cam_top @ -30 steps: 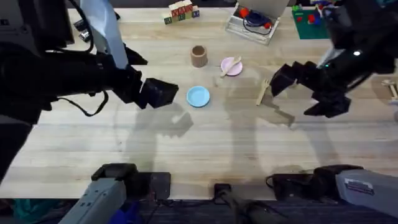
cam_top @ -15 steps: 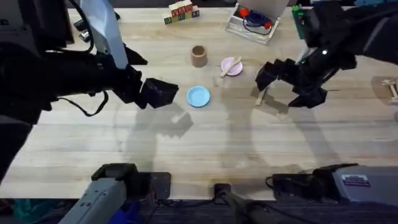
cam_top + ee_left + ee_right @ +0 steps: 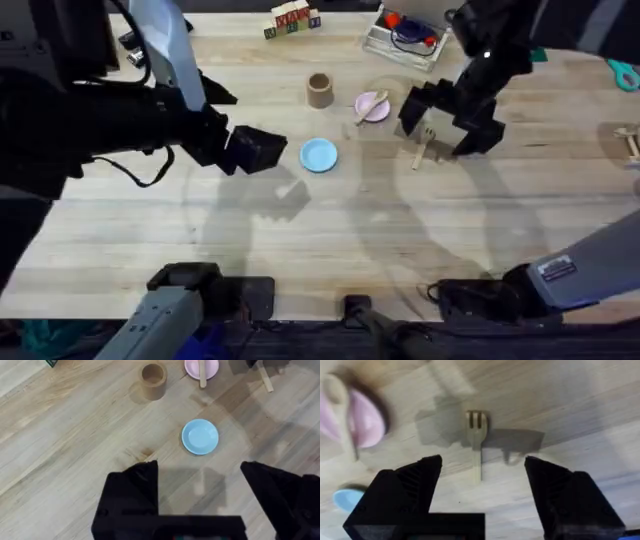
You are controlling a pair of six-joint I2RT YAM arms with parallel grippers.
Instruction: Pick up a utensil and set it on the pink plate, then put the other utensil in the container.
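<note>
Pale planked wooden table [image 3: 330,230], bare boards wide open toward the arm bases; the right gripper [image 3: 441,118] hangs spread wide and empty over the wooden fork [image 3: 424,146], lying flat, clear of the round pink plate [image 3: 368,110]; the round-ended wooden utensil [image 3: 373,104] rests across that plate; brown cylindrical cup [image 3: 319,90] nearby; left gripper [image 3: 200,490] parted, empty, short of the light blue plate [image 3: 319,155].
</note>
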